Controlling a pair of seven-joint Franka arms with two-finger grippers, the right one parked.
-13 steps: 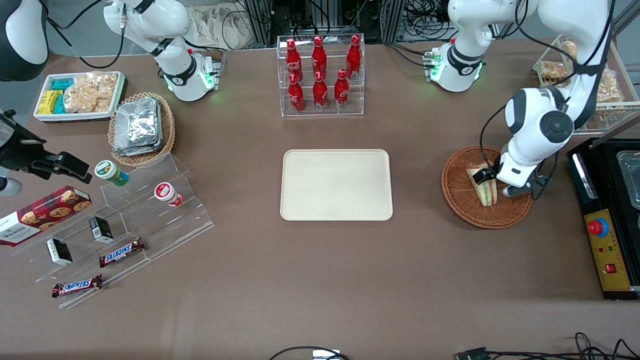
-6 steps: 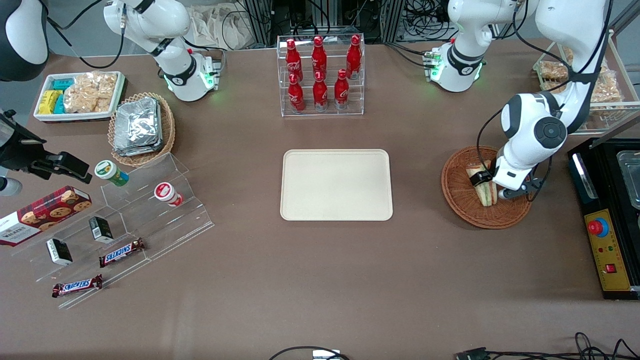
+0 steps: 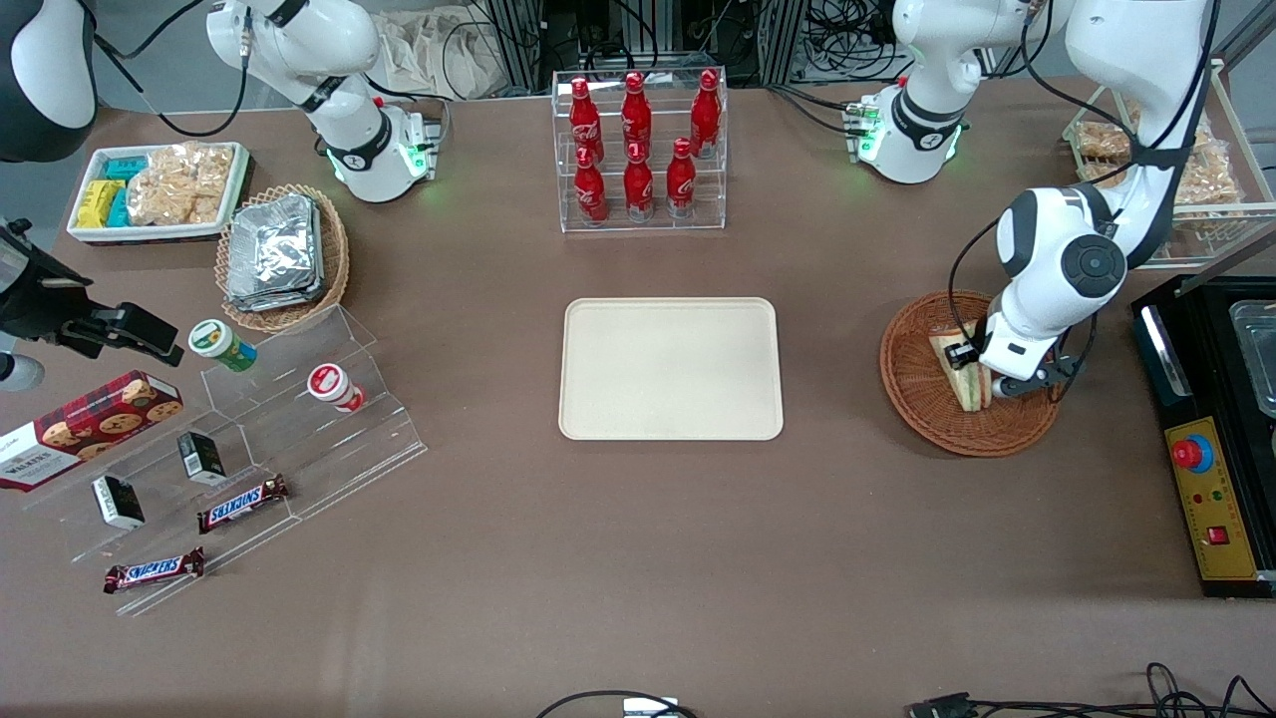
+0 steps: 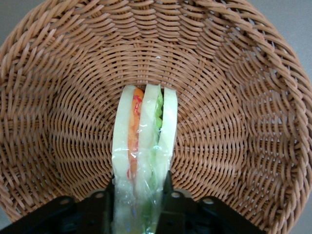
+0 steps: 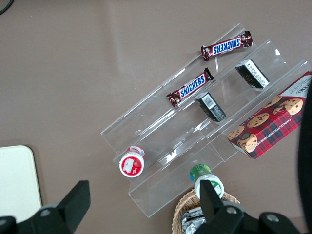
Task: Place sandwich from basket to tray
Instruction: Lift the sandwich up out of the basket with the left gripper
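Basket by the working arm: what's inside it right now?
The basket holds one wrapped sandwich standing on edge on the weave. The gripper is down in the basket with a finger on each side of the sandwich. The weave under the sandwich and gripper is hidden.

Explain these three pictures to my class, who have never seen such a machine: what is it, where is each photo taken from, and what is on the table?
These are two white robot arms bolted to a brown table. One picture looks down on the table from the front. The other two come from cameras on the arms' wrists.

The working arm's gripper is down in the round brown basket. The close-up from that arm's wrist shows its two black fingers pressed on either side of a wrapped sandwich, which still lies in the basket.

The cream tray at the table's middle has nothing on it; the sandwich should go there. The other wrist camera shows snacks on a clear stand.
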